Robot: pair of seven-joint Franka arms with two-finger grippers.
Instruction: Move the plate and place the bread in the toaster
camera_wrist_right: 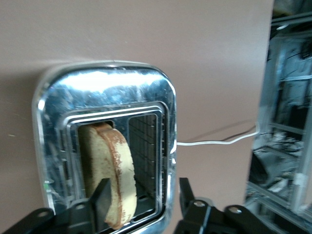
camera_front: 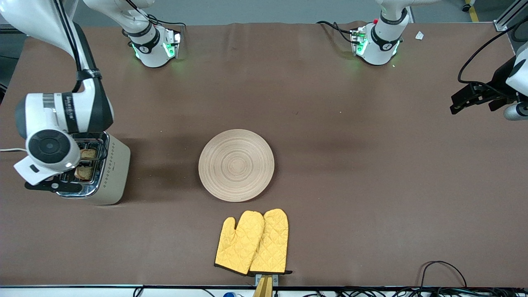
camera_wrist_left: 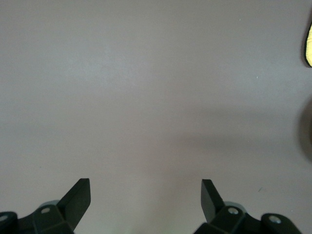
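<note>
Bread (camera_wrist_right: 108, 173) in toaster (camera_wrist_right: 105, 92) slot, between parted right fingers (camera_wrist_right: 102, 195).

The wooden plate (camera_front: 236, 165) lies flat mid-table. At its nine o'clock stands the cream, chrome-topped toaster (camera_front: 108, 171), the bread (camera_wrist_right: 111, 183) upright in one slot.

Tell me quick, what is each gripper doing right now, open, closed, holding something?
Left gripper: open, holding nothing, over bare table.
Right gripper: open, holding nothing, over the toaster, where the bread sits in a slot.
</note>
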